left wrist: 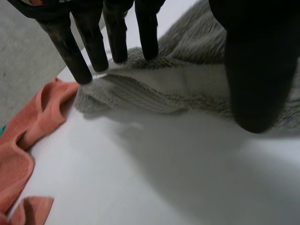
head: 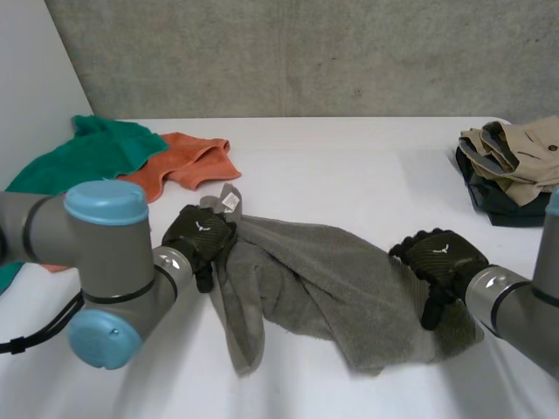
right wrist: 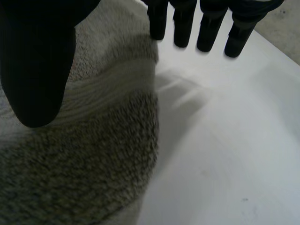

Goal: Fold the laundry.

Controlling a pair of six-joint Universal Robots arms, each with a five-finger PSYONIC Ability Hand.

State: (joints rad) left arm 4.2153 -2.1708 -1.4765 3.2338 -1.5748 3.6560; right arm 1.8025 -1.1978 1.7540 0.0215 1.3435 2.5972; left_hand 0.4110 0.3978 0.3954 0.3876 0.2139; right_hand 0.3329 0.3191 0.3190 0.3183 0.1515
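One grey terry towel (head: 323, 288), fluffy nap, flat woven band near hem, lies rumpled mid white table (head: 349, 166); small label (head: 231, 201) at its left corner. Two black hands. Left hand (head: 199, 236) at that corner, fingers (left wrist: 96, 47) straight, tips on hem, thumb (left wrist: 260, 70) apart, nothing gripped. Right hand (head: 441, 257) at towel's right end, fingers (right wrist: 208, 28) straight past edge, thumb (right wrist: 37, 61) over nap, nothing held. One green cloth (head: 83, 157) and one orange cloth (head: 188, 161), both crumpled, beyond left hand. One folded beige-and-dark stack (head: 511, 170) at table's far right.
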